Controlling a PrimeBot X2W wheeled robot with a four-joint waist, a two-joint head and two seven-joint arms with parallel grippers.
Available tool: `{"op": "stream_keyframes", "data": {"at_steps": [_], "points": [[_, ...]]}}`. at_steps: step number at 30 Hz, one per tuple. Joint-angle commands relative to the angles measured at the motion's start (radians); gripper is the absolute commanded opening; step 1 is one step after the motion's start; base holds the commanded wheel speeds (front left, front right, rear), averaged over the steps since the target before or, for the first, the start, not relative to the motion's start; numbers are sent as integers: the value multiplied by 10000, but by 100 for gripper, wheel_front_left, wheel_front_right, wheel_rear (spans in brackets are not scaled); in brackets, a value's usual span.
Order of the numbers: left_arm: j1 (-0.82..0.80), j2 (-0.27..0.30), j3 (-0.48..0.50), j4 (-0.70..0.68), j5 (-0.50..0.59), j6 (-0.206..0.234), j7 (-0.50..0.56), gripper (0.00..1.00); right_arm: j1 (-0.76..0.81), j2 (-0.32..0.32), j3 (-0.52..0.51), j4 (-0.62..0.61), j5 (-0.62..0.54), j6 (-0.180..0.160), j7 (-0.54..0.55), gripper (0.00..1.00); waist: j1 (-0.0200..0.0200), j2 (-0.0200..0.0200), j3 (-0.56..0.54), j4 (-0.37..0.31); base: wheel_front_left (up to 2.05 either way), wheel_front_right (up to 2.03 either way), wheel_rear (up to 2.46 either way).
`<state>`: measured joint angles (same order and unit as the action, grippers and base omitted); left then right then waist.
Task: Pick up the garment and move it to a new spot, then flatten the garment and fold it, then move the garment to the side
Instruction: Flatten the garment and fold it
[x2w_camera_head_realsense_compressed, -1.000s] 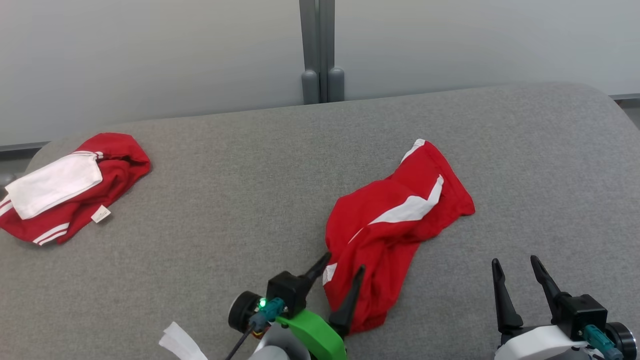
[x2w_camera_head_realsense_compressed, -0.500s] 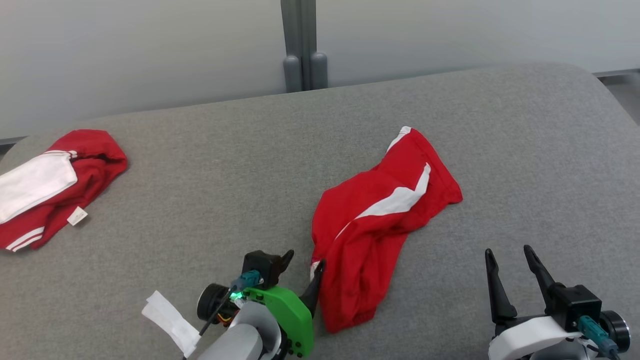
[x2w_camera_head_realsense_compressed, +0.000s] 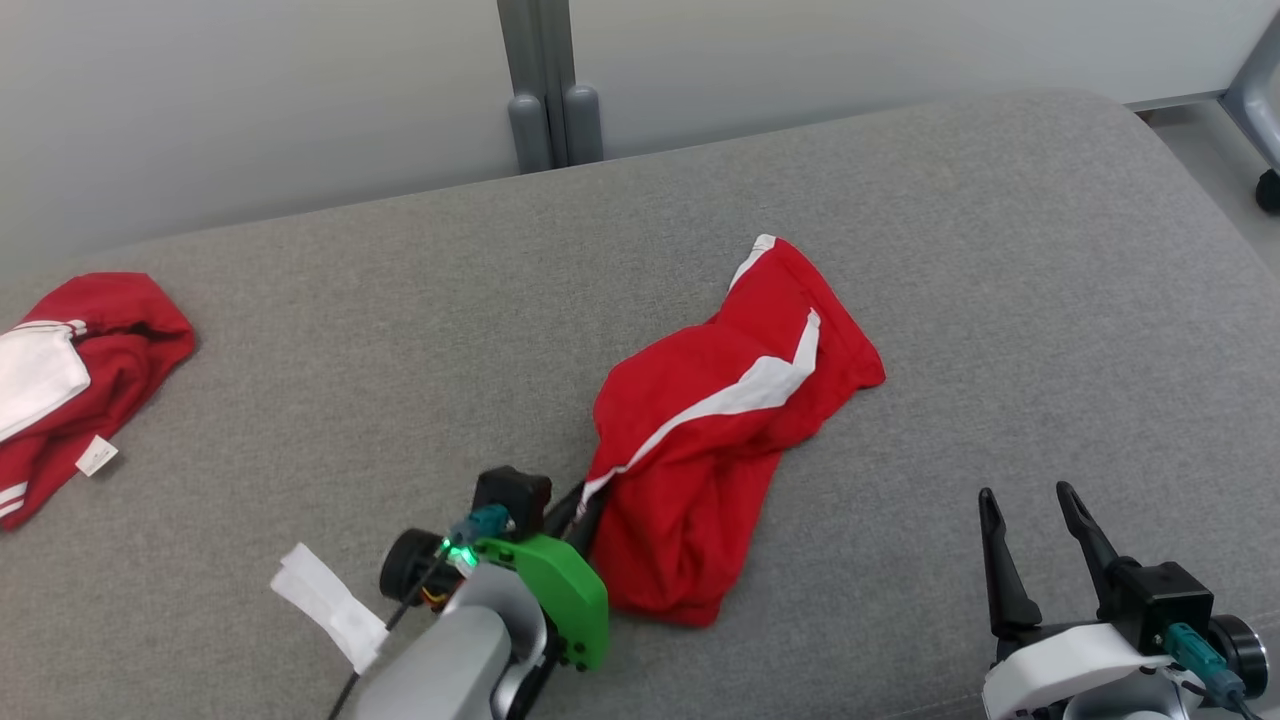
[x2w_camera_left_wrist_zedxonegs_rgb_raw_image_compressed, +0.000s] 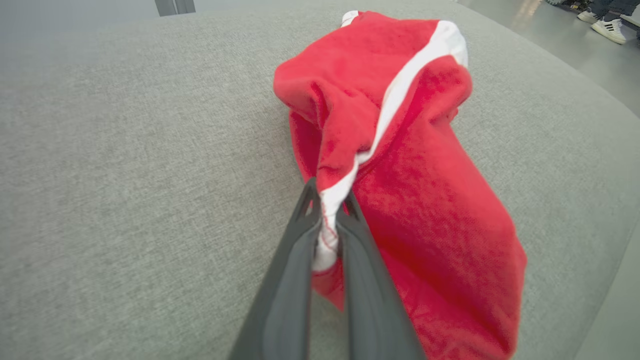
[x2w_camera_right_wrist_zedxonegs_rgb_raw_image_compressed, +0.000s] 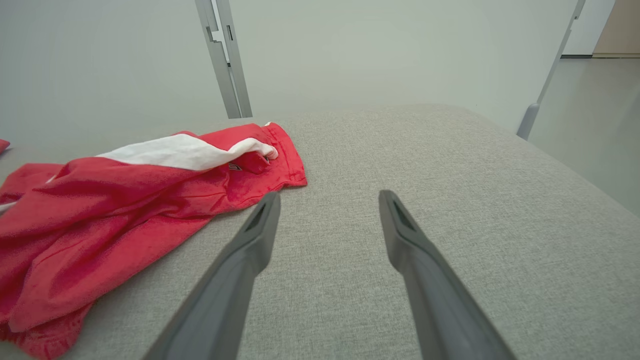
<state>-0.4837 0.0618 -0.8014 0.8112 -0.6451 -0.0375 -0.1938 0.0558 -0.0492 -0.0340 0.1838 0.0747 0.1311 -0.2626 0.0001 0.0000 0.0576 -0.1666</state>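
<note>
Left gripper (x2w_camera_left_wrist_zedxonegs_rgb_raw_image_compressed: 327, 200) clamped: fingers (x2w_camera_left_wrist_zedxonegs_rgb_raw_image_compressed: 295, 260) pinched tight on white-trimmed hem of red garment (x2w_camera_head_realsense_compressed: 700, 450), cloth bunched between them. Garment lies crumpled mid-tabletop (x2w_camera_head_realsense_compressed: 400, 330), low end near front edge, far end angled toward back right corner. Right gripper (x2w_camera_head_realsense_compressed: 1025, 495) by front right corner, fingers spread wide above bare grey surface, apart from cloth. Second red-and-white garment (x2w_camera_head_realsense_compressed: 100, 350) heaped at left edge, well apart from first.

Bright, even indoor light. The garment (x2w_camera_head_realsense_compressed: 720, 440) casts a thin, soft shadow. Wrist views bow at edges, blurred close up.
</note>
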Motion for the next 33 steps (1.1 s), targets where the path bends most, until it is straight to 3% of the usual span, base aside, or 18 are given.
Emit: {"op": "stream_keyframes", "data": {"at_steps": [1, 9, 15, 21, 31, 32, 33], "points": [[-413, 252, 128, 63, 166, 125, -176, 0, -67, -23, -41, 19, 39, -7, -35, 100, -1, 0, -46, 32, 0, 0, 0], [-1914, 1136, 527, -253, 1061, 682, -691, 0, -3, -23, -111, 32, 100, -7, -35, 100, -1, 0, -252, 196, 0, 0, 0], [-1733, 1671, 1336, -1749, 1732, 1162, -701, 0, 35, -23, -121, -10, 128, -7, -35, 100, -1, 0, -188, 311, 0, 0, 0], [-361, 1538, 1520, -1901, 1759, 1074, -702, 0, 26, -24, -97, -5, 148, -7, -35, 100, -1, 0, -105, 392, 0, 0, 0], [1588, 849, 1864, -1260, 1464, 1015, -702, 0, 20, -24, -130, 44, 71, -7, -35, 100, -1, 0, -76, 545, 0, 0, 0], [1676, 777, 1937, -1181, 1459, 1021, -703, 19, 21, -24, -123, 54, 61, -7, -35, 100, -1, 0, -96, 566, 0, 0, 0], [1737, 726, 1985, -1100, 1456, 1016, -703, 30, 21, -24, -114, 63, 53, -7, -35, 100, -1, 0, -114, 581, 0, 0, 0]]}}
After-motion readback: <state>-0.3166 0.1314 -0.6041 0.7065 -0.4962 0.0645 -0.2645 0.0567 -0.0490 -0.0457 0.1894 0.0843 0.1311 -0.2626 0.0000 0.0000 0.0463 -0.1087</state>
